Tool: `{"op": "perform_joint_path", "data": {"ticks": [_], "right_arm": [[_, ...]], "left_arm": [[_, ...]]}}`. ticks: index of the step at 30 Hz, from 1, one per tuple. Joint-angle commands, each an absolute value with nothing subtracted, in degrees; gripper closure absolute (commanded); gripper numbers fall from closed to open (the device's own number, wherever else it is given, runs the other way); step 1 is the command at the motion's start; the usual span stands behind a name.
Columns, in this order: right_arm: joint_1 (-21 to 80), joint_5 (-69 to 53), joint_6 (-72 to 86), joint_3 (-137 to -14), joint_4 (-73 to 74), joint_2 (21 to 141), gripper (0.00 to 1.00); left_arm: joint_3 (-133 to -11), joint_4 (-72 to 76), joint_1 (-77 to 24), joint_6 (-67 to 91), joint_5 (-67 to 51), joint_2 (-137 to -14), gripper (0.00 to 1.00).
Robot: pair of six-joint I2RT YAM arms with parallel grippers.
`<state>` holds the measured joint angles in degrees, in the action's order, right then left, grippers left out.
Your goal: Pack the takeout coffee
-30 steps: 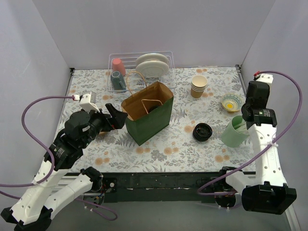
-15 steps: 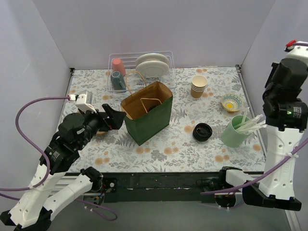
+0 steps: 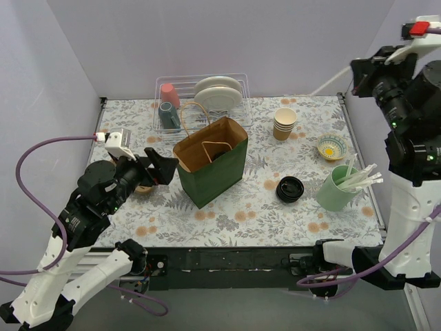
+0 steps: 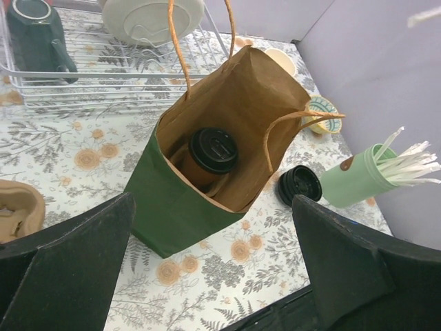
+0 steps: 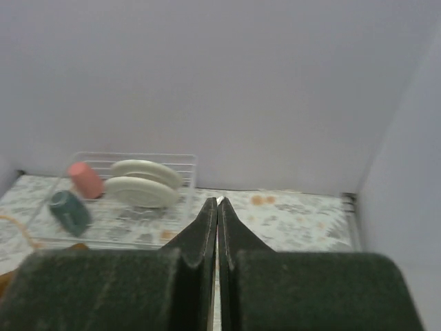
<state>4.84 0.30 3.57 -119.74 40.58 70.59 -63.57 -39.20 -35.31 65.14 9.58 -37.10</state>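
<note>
Floral worktop (image 3: 227, 214), walled on three sides. Green paper bag (image 3: 211, 163) upright near the middle, mouth open, handles up. Wire dish rack (image 3: 200, 100) at the far edge, with plates and two mugs. Mint holder (image 3: 336, 189) of straws toward the right edge; stack of tan cups (image 3: 284, 123) and small patterned bowl (image 3: 333, 146) toward the far right corner. Loose black lid (image 3: 290, 188) on the worktop between bag and holder.

Coffee (image 4: 207, 157) already inside the bag, standing upright with its black lid on, seen plainly from the left wrist.

Left gripper (image 3: 164, 167) just beside the bag's left side, fingers spread wide, holding nothing. Right gripper (image 5: 218, 227) raised high over the right edge, closed on a thin white straw (image 3: 331, 79).

Packing of the cup itself judged done. Straw delivery judged the step in hand. Next move calls for swinging the right arm over the bag's mouth, tip down, clear of the handles, then release.
</note>
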Motion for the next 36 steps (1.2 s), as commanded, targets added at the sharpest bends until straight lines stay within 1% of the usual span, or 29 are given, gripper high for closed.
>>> {"op": "perform_joint_path", "data": {"ticks": [1,2,4,5,8,11,19,26,28,29,32,34,36], "right_arm": [[16.2,-11.6,11.5,-115.4,33.7,71.4,0.99],[21.0,-11.9,12.0,-113.1,31.3,71.3,0.99],[26.2,-10.5,12.6,-112.0,30.7,71.7,0.99],[31.2,-9.8,12.4,-112.1,30.7,72.2,0.99],[39.3,-4.3,10.7,-111.8,30.2,73.7,0.99],[43.8,-1.1,9.8,-110.3,29.1,75.0,0.99],[49.2,-0.5,7.9,-100.6,20.1,77.9,0.99],[51.0,-5.4,9.9,-98.7,18.9,85.2,0.98],[51.0,-6.9,11.2,-98.5,19.1,85.9,0.93],[51.0,-7.2,11.5,-99.0,20.1,86.7,0.85],[50.8,-5.6,11.3,-102.0,25.2,88.2,0.67],[50.7,-3.3,10.5,-103.7,27.3,88.2,0.61],[50.3,-1.2,10.4,-105.5,30.0,87.6,0.59]], "left_arm": [[-66.8,-43.1,-35.2,60.7,14.0,-37.6,0.02],[-68.1,-43.9,-35.2,60.1,14.8,-38.1,0.02],[-69.3,-45.1,-35.2,59.1,16.4,-39.1,0.02],[-69.8,-45.1,-35.2,58.7,16.8,-39.3,0.02],[-70.0,-44.7,-35.2,58.8,17.3,-39.2,0.02],[-70.3,-44.7,-35.2,59.8,17.1,-39.2,0.02],[-71.4,-46.8,-35.2,59.4,17.1,-38.2,0.02],[-69.7,-46.7,-35.2,60.5,15.9,-36.6,0.02],[-69.3,-46.5,-35.2,60.9,15.9,-36.1,0.02],[-69.1,-46.5,-35.2,61.0,15.8,-35.9,0.02],[-69.0,-45.4,-35.2,61.2,15.6,-35.5,0.02],[-68.7,-43.6,-35.2,60.8,14.3,-35.2,0.02],[-68.1,-40.5,-35.2,59.2,11.5,-34.9,0.02]]}}
